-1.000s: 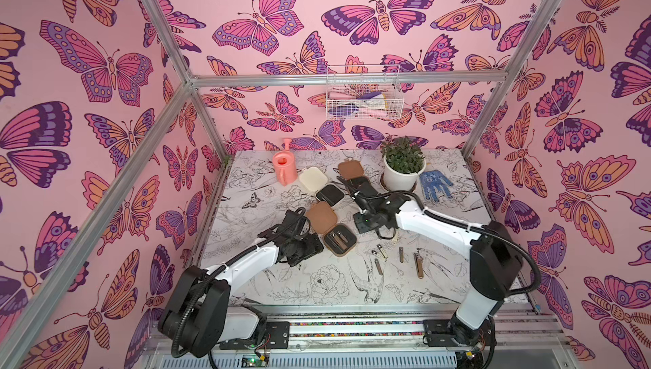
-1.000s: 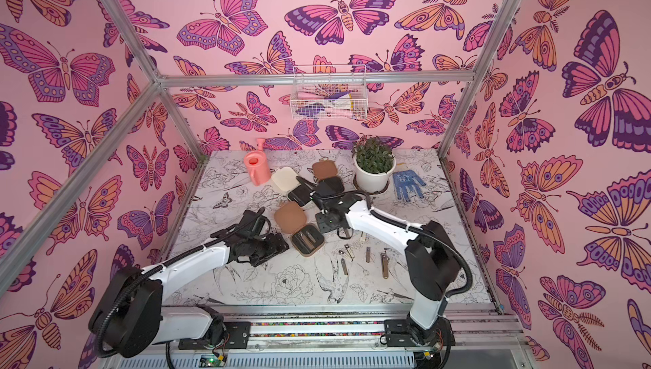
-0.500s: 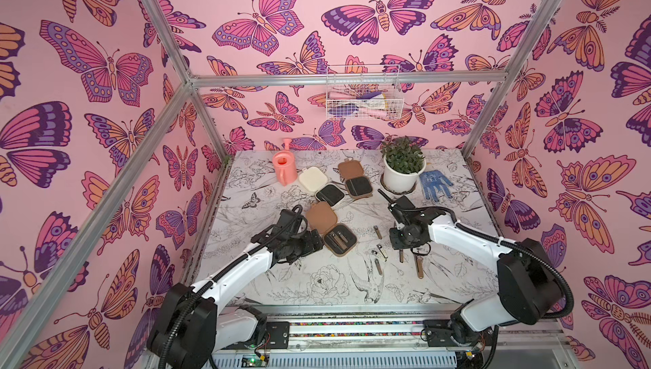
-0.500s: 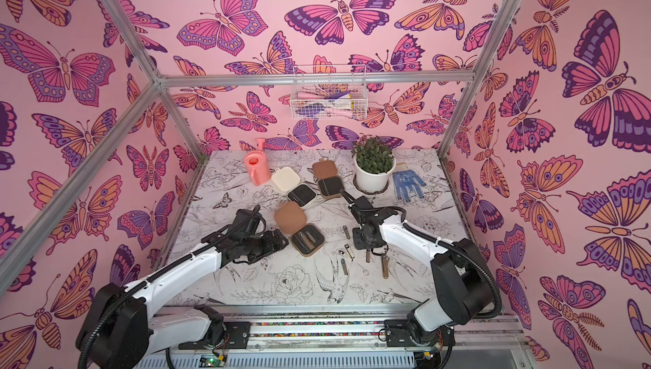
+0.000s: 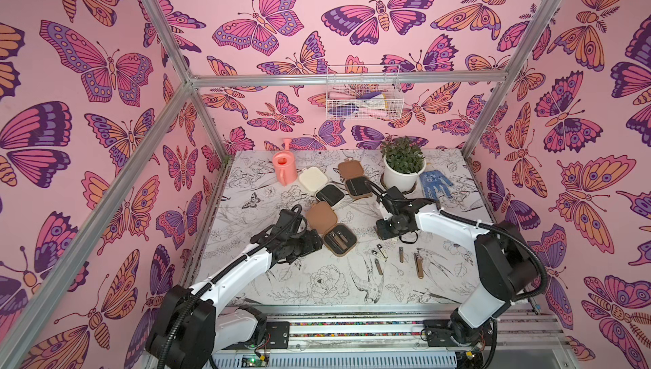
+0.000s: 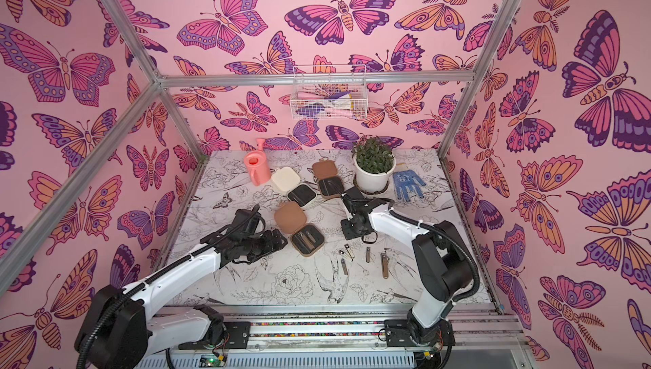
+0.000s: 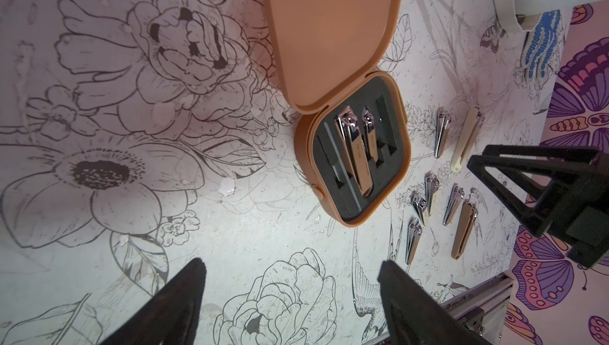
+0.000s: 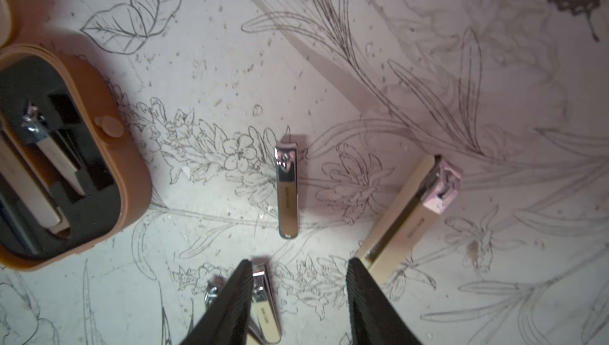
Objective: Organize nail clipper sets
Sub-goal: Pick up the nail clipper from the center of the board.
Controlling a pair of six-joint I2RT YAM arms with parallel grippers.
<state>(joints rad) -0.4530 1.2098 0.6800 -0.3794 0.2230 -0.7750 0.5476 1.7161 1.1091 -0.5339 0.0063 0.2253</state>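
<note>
Little was done: the near case (image 5: 321,216) held two clippers (image 7: 354,152), loose clippers (image 5: 418,265) lay at its four o'clock, far cases (image 5: 348,170) at twelve stood open, and the left claw (image 7: 290,264) and right claw (image 8: 298,260) gaped, holding nothing.

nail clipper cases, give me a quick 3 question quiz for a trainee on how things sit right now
1. True or false: the cream case, back tan case and near tan case all lie open.
2. The right gripper is: A open over loose clippers; B shut on a clipper; C shut on a case lid.
3. How many clippers sit in the near tan case?
Key: 1 true; 2 A; 3 two.
</note>
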